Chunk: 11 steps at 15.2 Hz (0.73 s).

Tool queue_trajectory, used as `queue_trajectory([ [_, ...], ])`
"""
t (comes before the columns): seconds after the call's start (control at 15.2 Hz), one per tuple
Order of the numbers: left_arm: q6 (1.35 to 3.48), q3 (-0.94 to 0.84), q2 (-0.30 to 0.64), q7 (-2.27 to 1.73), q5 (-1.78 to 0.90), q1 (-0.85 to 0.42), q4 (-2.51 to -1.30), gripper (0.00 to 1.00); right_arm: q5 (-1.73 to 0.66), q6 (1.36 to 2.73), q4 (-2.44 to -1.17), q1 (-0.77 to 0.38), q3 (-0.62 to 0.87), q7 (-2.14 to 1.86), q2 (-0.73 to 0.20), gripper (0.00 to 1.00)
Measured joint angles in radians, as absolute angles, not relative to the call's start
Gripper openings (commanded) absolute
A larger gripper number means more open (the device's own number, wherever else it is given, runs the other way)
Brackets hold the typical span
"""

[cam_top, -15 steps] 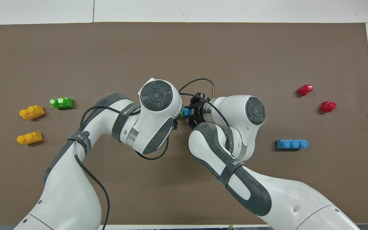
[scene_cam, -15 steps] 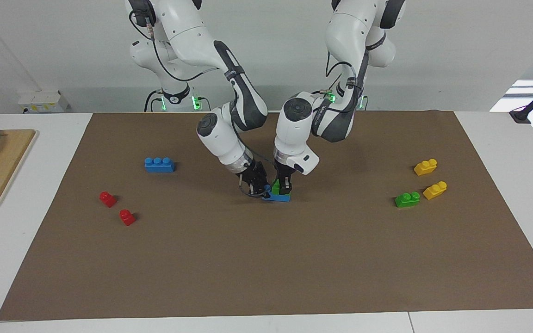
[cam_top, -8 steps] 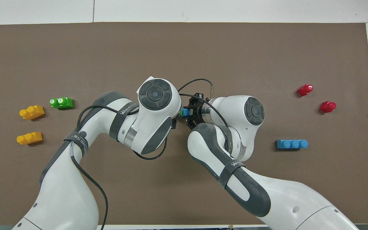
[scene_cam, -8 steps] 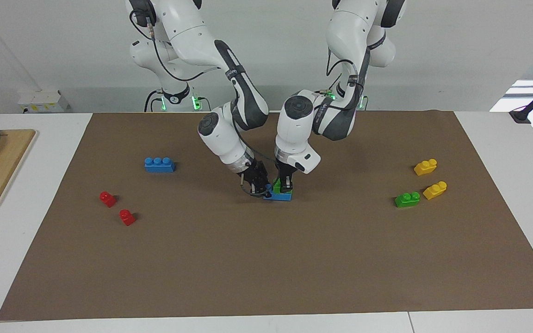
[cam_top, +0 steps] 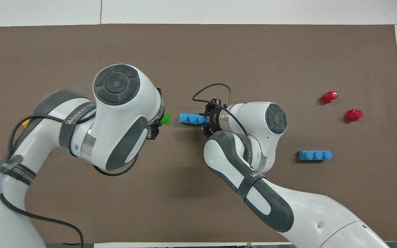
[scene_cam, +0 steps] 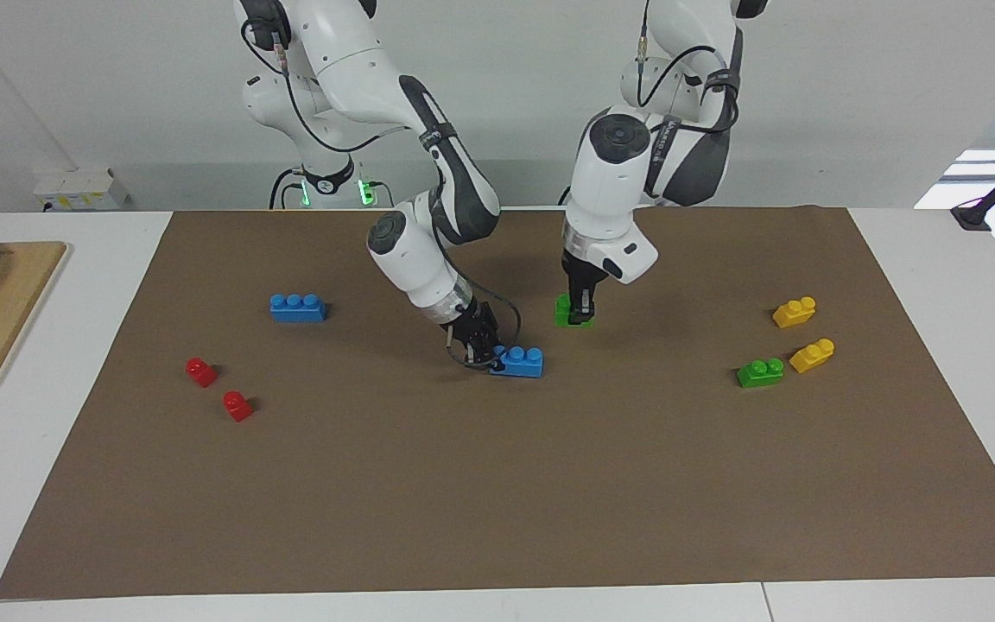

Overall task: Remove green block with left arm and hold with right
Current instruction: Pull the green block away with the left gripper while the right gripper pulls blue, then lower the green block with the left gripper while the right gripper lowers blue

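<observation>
The left end effector [scene_cam: 582, 313] is gripping the green block [scene_cam: 564, 311], its fingers clamped together on it, and is holding the block up over the brown mat [scene_cam: 497, 484], toward the left arm's end from the blue three-stud brick [scene_cam: 522, 361]. The block appears to be clear of the mat, though the angle is making that hard to confirm. The right end effector [scene_cam: 482, 352] is pinching one end of that blue brick, which is resting on the mat. A grey band on each forearm is carrying white lettering, partly readable as "WANUFED". Another blue brick [scene_cam: 297, 307] and two red pieces [scene_cam: 201, 371] [scene_cam: 237, 405] are lying toward the right arm's end; a second green brick [scene_cam: 760, 372] and two yellow bricks [scene_cam: 794, 312] [scene_cam: 812, 355] are sitting toward the left arm's end.
</observation>
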<state>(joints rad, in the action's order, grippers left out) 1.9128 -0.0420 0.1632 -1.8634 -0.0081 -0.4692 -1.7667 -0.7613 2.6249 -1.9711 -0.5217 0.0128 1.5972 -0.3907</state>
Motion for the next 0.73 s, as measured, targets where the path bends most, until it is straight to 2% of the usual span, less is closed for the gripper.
queue_trajectory([
  [0.2, 1.801, -0.037, 0.125, -1.544, -0.015, -0.324, -1.770, 0.00, -0.761, 2.527, -1.936, -0.457, 0.005, 1.524, -0.370, 0.00],
  [0.33, 1.738, -0.033, 0.107, -1.290, -0.019, -0.249, -1.792, 0.00, -0.760, 2.424, -1.920, -0.374, 0.001, 1.440, -0.340, 0.00],
  [0.73, 1.737, -0.030, 0.023, -0.652, -0.020, -0.079, -1.965, 0.00, -0.674, 2.153, -1.907, -0.097, -0.007, 1.226, -0.280, 0.00],
])
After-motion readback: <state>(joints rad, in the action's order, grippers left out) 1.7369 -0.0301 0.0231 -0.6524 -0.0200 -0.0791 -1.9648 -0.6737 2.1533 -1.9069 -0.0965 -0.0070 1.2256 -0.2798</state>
